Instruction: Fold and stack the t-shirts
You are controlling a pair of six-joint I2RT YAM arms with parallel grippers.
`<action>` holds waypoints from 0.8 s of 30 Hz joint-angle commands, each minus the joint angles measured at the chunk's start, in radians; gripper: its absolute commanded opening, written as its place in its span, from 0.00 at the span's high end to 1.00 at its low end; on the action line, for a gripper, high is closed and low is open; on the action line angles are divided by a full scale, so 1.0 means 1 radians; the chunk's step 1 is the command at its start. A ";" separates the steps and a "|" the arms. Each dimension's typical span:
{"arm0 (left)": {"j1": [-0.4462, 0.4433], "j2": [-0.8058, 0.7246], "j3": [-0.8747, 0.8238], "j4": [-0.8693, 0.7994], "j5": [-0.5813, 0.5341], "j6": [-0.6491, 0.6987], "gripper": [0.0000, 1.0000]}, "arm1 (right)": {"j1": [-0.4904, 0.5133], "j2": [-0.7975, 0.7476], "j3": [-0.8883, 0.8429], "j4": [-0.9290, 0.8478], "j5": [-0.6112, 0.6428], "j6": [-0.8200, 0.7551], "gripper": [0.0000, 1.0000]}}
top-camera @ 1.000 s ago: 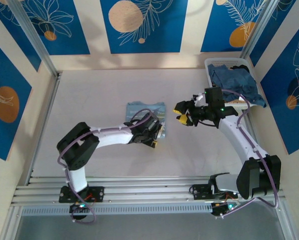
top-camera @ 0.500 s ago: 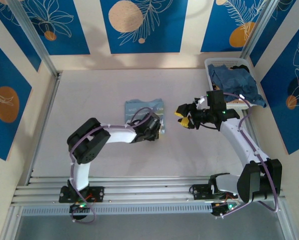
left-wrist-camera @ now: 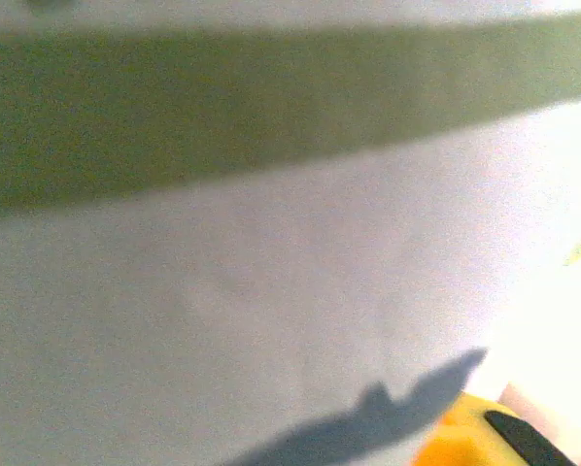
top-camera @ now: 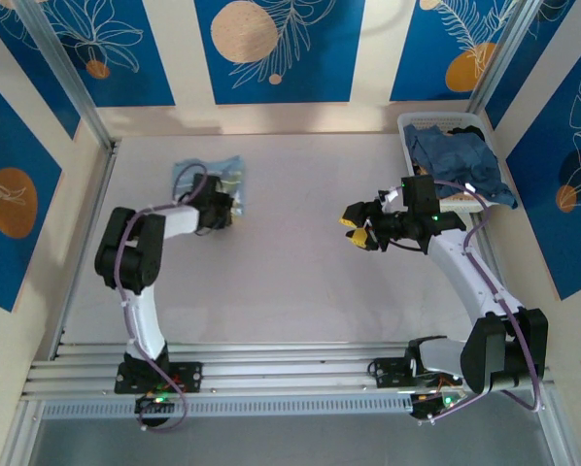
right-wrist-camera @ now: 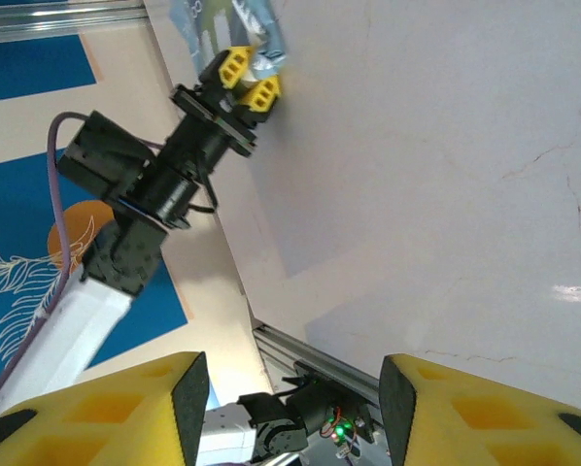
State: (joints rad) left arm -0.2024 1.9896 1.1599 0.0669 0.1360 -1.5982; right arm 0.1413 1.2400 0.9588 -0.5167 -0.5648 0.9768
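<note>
Pinching the folded shirt (top-camera: 205, 177) at its near edge, the left gripper (top-camera: 227, 205) sits well left of the basket (top-camera: 444, 120), its yellow fingers (right-wrist-camera: 234, 66) closed on the cloth. Nearer the basket, the right gripper (top-camera: 357, 224) hovers over the table (top-camera: 290, 291), its fingers about half open. More blue shirts (top-camera: 453, 150) lie heaped in the basket.

Bench (top-camera: 300, 291): matt, smooth, pale grey. T-shirt (top-camera: 198, 173) at ten o'clock: soft, creased cloth. Basket (top-camera: 438, 118) at two o'clock: white plastic mesh. Rails (top-camera: 290, 374): bare metal.
</note>
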 commanded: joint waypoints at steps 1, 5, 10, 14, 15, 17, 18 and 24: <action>0.118 0.068 0.105 -0.152 0.101 0.262 0.72 | -0.007 0.008 0.018 -0.011 -0.009 0.008 0.48; 0.226 0.177 0.287 -0.273 0.158 0.407 0.72 | -0.002 0.025 0.024 0.013 -0.015 0.017 0.47; 0.284 0.255 0.413 -0.306 0.194 0.458 0.68 | 0.013 0.032 0.047 0.060 -0.018 0.012 0.47; 0.281 0.260 0.455 -0.329 0.197 0.482 0.62 | 0.027 -0.010 0.041 0.152 0.015 0.018 0.45; 0.280 0.243 0.438 -0.321 0.192 0.479 0.59 | 0.031 -0.023 0.042 0.169 0.031 0.014 0.44; 0.278 0.172 0.379 -0.285 0.163 0.490 0.52 | 0.042 -0.049 0.047 0.199 0.073 -0.004 0.43; 0.275 0.133 0.355 -0.279 0.147 0.508 0.48 | 0.048 -0.059 0.050 0.206 0.094 -0.015 0.41; 0.221 -0.189 0.196 -0.281 0.068 0.597 0.00 | 0.081 -0.154 0.016 0.300 0.272 -0.065 0.03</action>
State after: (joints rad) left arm 0.0521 1.9713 1.3903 -0.2089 0.2646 -1.0748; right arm 0.2062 1.1435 0.9794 -0.2974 -0.4042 0.9596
